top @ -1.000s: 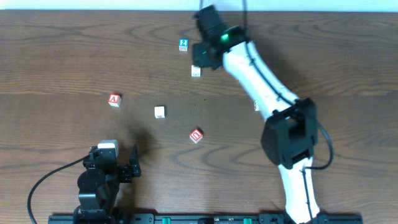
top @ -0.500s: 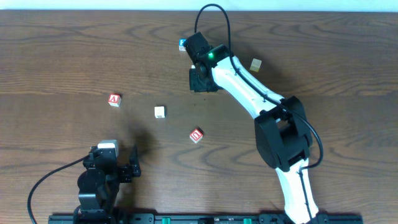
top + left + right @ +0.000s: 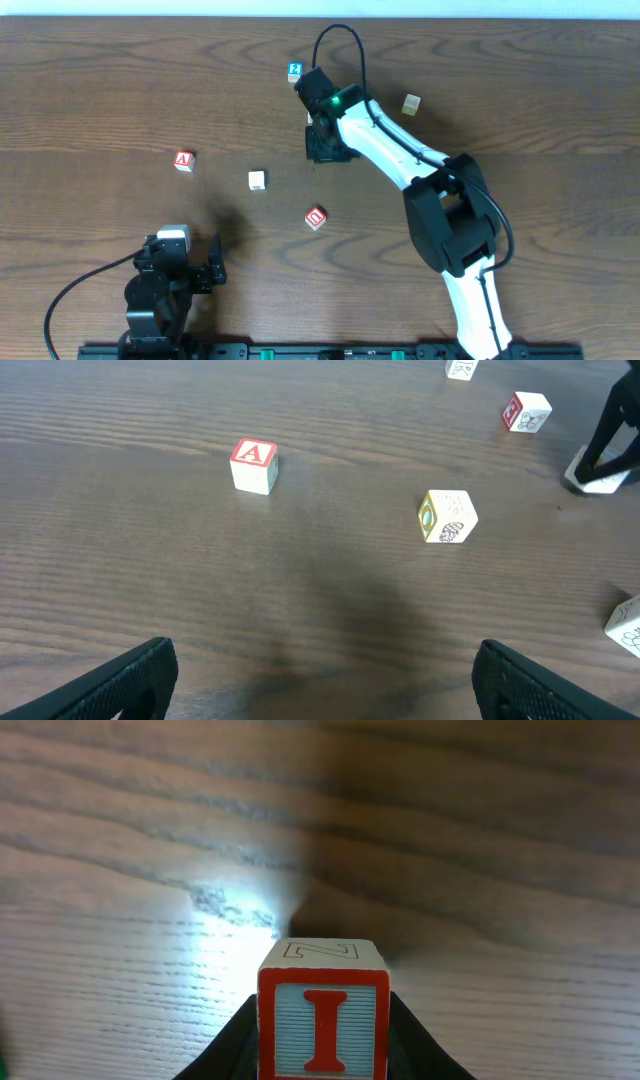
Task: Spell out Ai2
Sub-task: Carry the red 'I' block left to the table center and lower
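My right gripper (image 3: 323, 1032) is shut on a block (image 3: 323, 1018) whose face shows a red letter I. In the overhead view this gripper (image 3: 326, 143) is at the back middle of the table and hides the block. The left wrist view shows it (image 3: 608, 448) low over the table with the white block (image 3: 600, 481) behind it. A red A block (image 3: 183, 160) lies at the left and also shows in the left wrist view (image 3: 254, 465). A blue 2 block (image 3: 295, 71) lies just behind the right gripper. My left gripper (image 3: 330, 690) is open and empty near the front edge (image 3: 205, 270).
A white picture block (image 3: 257, 180) lies between the A block and the right gripper and shows in the left wrist view (image 3: 446, 516). A red block (image 3: 316, 217) lies nearer the front. A beige block (image 3: 411, 103) lies at the back right, behind the right arm.
My right gripper has moved forward from the back, over the white block that lay beside it; the block now lies behind its fingers. The beige block came into view. The left arm has not moved.
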Robot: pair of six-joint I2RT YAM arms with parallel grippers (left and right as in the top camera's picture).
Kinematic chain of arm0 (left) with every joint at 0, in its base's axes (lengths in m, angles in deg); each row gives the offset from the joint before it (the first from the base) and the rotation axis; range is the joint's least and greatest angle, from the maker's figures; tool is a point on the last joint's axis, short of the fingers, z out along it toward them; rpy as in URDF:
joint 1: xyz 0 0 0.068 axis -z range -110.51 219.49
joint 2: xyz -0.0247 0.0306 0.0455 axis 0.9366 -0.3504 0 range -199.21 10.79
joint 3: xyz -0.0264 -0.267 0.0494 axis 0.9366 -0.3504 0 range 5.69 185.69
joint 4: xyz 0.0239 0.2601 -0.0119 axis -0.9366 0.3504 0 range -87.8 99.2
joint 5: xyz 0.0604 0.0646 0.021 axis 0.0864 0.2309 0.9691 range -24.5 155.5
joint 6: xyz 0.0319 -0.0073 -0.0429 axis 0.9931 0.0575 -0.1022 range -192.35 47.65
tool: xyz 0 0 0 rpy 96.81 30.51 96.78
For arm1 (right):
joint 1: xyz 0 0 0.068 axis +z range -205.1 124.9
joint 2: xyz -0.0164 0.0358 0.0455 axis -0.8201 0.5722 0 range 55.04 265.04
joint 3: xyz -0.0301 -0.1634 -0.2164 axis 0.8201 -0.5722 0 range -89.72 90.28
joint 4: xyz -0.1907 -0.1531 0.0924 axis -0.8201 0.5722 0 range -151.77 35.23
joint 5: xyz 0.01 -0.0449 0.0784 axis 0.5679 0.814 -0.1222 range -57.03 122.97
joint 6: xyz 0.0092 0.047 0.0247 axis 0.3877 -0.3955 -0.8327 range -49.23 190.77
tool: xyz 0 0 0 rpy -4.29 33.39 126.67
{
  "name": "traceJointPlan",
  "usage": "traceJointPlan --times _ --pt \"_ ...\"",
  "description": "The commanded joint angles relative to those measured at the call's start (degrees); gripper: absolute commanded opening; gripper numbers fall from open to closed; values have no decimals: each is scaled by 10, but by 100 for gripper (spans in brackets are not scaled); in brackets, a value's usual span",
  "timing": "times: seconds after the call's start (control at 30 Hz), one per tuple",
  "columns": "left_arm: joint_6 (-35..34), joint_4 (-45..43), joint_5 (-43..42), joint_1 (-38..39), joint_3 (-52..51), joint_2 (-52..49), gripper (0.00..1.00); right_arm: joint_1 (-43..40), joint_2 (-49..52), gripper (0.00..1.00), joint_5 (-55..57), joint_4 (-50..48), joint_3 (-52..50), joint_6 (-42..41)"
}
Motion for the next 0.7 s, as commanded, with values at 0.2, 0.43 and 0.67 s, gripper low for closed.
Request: traceJointPlan --times 0.2,0.43,0.67 --pt "-1 -1 2 -2 -6 3 95 14 1 1 4 -1 -14 -10" --pt "-1 -1 2 -2 -6 3 95 14 1 1 33 -1 -24 -26" --pt "-1 -1 2 -2 -6 3 95 14 1 1 35 -5 -24 -32"
